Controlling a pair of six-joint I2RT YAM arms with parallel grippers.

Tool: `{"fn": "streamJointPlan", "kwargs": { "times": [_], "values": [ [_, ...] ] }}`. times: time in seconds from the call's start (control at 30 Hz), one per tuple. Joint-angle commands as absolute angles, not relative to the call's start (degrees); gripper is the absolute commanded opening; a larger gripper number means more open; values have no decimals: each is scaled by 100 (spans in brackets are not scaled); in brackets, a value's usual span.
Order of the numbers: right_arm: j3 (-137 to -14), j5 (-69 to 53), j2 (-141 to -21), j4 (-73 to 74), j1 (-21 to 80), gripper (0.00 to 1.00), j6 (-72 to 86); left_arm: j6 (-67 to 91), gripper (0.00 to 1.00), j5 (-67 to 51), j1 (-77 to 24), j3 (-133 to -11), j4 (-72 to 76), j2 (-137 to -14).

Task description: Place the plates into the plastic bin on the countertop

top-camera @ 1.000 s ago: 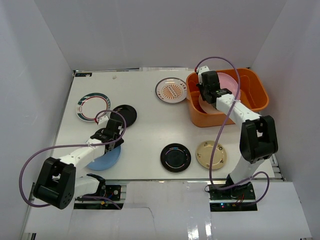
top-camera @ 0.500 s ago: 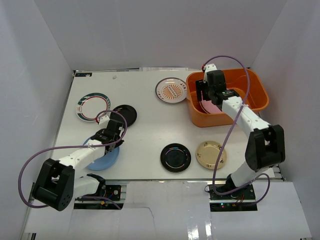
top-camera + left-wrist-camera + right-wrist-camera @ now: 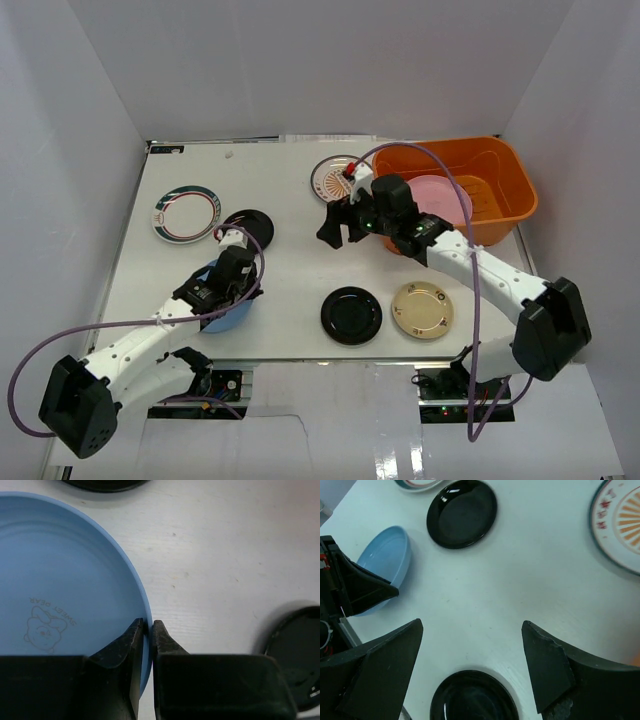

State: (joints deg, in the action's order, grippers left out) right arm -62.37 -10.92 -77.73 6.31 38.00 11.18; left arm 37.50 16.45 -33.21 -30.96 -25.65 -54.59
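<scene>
My left gripper (image 3: 148,625) is shut on the right rim of the light blue plate (image 3: 60,580), near the front left of the countertop (image 3: 300,270). From above, that gripper (image 3: 236,277) covers part of the light blue plate (image 3: 228,312). My right gripper (image 3: 340,225) hangs open and empty over the middle of the countertop, left of the orange plastic bin (image 3: 495,170). A pink plate (image 3: 440,195) lies in the bin. In the right wrist view the open gripper (image 3: 472,625) is above a black plate (image 3: 472,697).
An orange-patterned plate (image 3: 333,180) lies just behind the right gripper. A green-and-red rimmed plate (image 3: 186,213) and a black plate (image 3: 252,228) sit at the left. Another black plate (image 3: 351,315) and a gold plate (image 3: 422,309) lie near the front edge.
My right gripper opened, left the pink plate in the bin and swung left out over the countertop. My left gripper closed on the blue plate's rim and rose slightly.
</scene>
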Motion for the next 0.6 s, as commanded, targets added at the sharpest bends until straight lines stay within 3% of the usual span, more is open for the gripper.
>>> {"fn": "streamJointPlan", "kwargs": {
  "times": [0.0, 0.2, 0.57],
  "values": [
    [-6310, -1503, -8251, 229, 4129, 86, 1616, 3630, 0, 1274, -3734, -3305, -2716, -5309],
    [-6618, -1433, -8937, 70, 4552, 95, 2056, 3568, 0, 1836, -4727, -3568, -2768, -5563],
    [-7057, -1283, -10079, 131, 5088, 94, 2320, 3647, 0, 2610, -5853, -3990, -2839, -6011]
  ]
}}
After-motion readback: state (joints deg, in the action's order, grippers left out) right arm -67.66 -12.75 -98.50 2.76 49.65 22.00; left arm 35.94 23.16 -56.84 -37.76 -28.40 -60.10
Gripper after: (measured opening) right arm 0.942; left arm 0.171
